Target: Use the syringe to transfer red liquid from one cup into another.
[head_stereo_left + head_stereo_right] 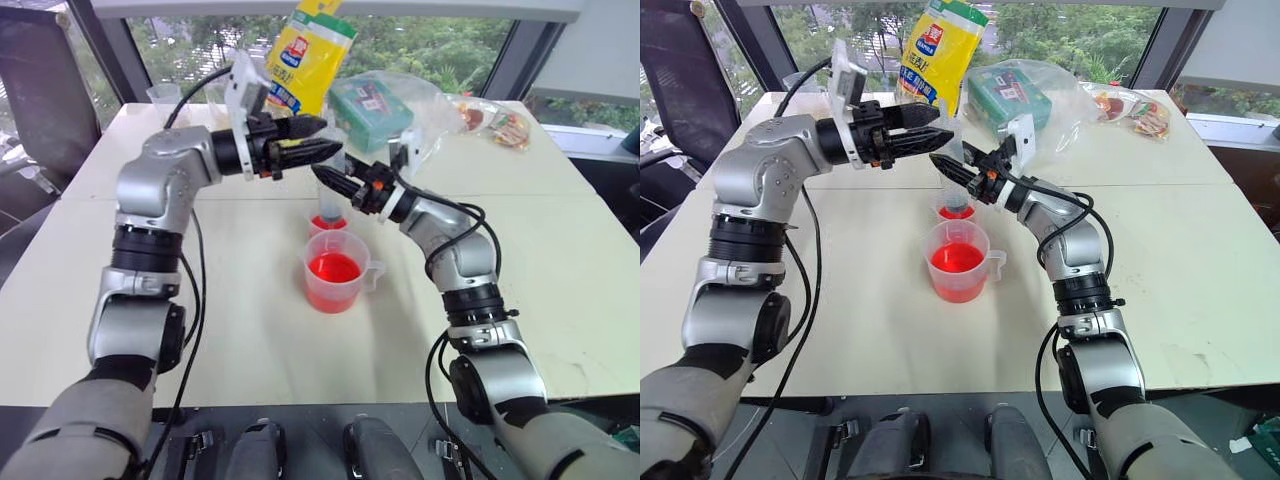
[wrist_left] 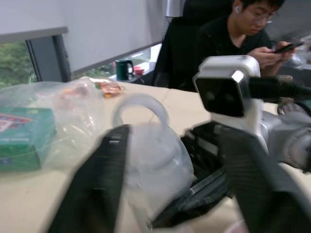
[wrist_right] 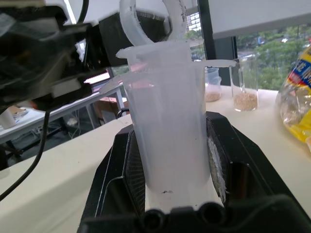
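My right gripper [image 1: 328, 180] is shut on the syringe [image 3: 167, 131]. It holds the clear barrel upright, nozzle down, over the small handleless cup [image 1: 322, 225], which is tinted red at the bottom. Just in front of that cup stands the wider handled cup [image 1: 336, 272], partly filled with red liquid [image 1: 333, 267]. My left gripper [image 1: 330, 136] reaches in level from the left at the top of the syringe. It is open, its two fingers [image 2: 99, 179] standing apart on either side of the white ringed plunger head [image 2: 146, 145].
A yellow bag [image 1: 305, 55], a green box in a clear plastic bag [image 1: 370, 105] and snack packets [image 1: 495, 120] lie at the back of the table. Two clear cups with tan contents [image 3: 245, 92] stand further off. A person [image 2: 233, 34] sits beyond the table.
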